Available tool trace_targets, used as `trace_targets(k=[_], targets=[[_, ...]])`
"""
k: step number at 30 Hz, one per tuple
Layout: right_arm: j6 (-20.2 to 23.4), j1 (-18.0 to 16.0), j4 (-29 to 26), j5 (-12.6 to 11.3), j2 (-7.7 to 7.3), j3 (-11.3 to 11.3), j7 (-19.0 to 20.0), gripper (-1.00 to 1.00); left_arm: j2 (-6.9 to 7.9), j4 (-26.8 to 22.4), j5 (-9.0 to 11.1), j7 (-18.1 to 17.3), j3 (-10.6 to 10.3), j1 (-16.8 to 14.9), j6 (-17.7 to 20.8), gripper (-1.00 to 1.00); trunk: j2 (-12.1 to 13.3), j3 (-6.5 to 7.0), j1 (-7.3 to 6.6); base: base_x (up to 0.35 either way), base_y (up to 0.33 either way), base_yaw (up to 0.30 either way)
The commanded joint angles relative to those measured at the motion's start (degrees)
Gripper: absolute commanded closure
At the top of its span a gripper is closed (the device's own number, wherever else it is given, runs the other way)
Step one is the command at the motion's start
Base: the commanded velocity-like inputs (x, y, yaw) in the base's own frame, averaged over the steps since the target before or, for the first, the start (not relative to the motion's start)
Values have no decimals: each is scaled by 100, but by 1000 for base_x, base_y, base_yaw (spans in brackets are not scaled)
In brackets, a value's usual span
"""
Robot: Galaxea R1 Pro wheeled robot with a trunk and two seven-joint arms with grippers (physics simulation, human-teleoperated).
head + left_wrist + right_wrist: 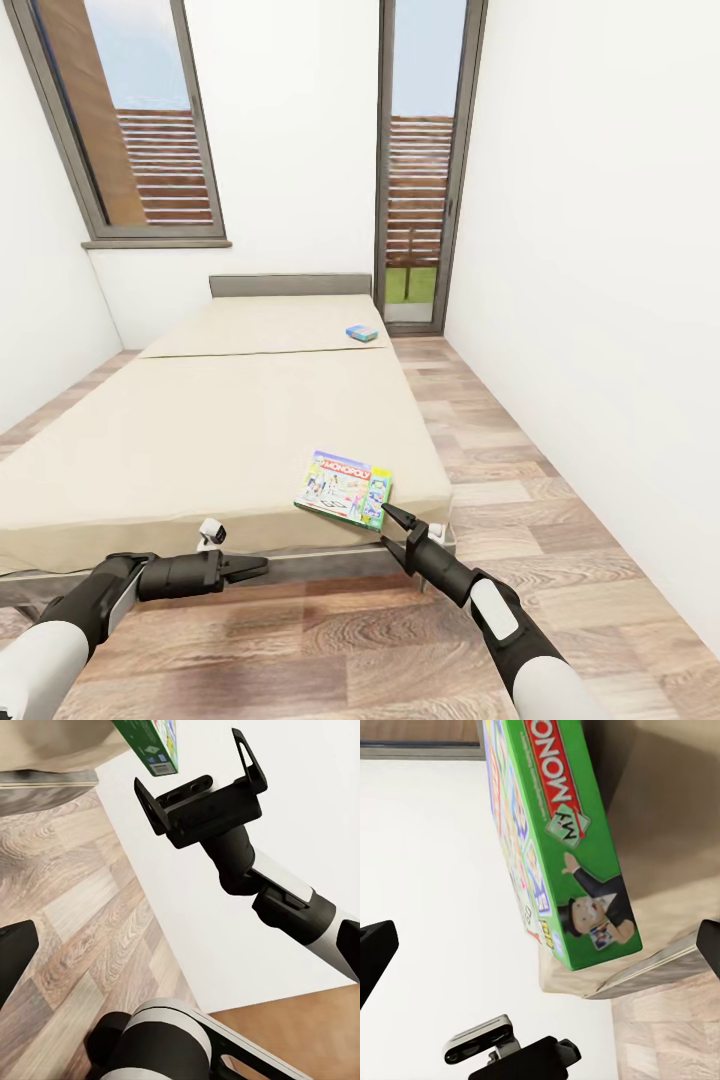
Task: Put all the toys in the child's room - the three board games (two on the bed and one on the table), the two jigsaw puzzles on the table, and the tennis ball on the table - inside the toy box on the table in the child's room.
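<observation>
Monopoly board game [344, 489], a flat green printed cardboard box with cartoon art on its lid, lies near the front right corner of the wide beige mattress of the bed [200, 430], low and slightly left of centre in the head view, its long axis running roughly across the frame and its lower right corner at the mattress edge. Just beyond that corner, toward the lower right, sits the right gripper [391, 527], its two black fingers spread apart and empty, aimed up and left at the box; the right wrist view shows the green side of the box [577, 862] lying ahead between the two dark fingertips at the frame's edges, apparently not yet touched. So the right arm is clearly the nearer one, and the box lies directly along its approach line. The left gripper [258, 567] hangs low at the lower left, in front of the bed frame and well apart from the box; its fingers are parted. A second, smaller blue board game [362, 333] rests far up the bed, near the grey headboard.
</observation>
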Motion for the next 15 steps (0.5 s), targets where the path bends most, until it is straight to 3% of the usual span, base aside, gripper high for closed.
trace_targets(k=[1, 15], targets=[[37, -4, 0, -7, 5, -29, 5, -100, 4, -1, 21, -16, -21, -2, 61, -100, -2, -5, -1, 0, 5, 0], [37, -4, 0, -10, 7, -29, 5, -100, 4, -1, 21, -16, -22, -2, 62, -100, -2, -5, -1, 0, 37, 0]])
